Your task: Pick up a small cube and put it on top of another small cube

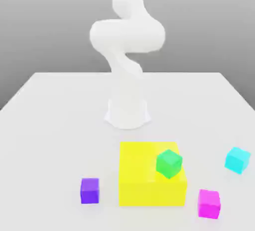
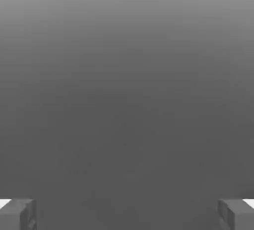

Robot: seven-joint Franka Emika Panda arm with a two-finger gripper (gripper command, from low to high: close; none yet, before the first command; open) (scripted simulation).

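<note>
1. In the exterior view I see the white arm [image 1: 127,50] standing on the white table [image 1: 45,125]. The small cyan cube [image 1: 237,159] rests on the table at the exterior view's right, well apart from the yellow block [image 1: 144,182]. A green cube [image 1: 169,163] sits on this block. A magenta cube [image 1: 208,203] and a purple cube [image 1: 89,190] lie near.

2. In the hand view my gripper [image 2: 127,214] is spread wide, its fingers [image 2: 17,214] far apart, holding nothing and touching nothing.
</note>
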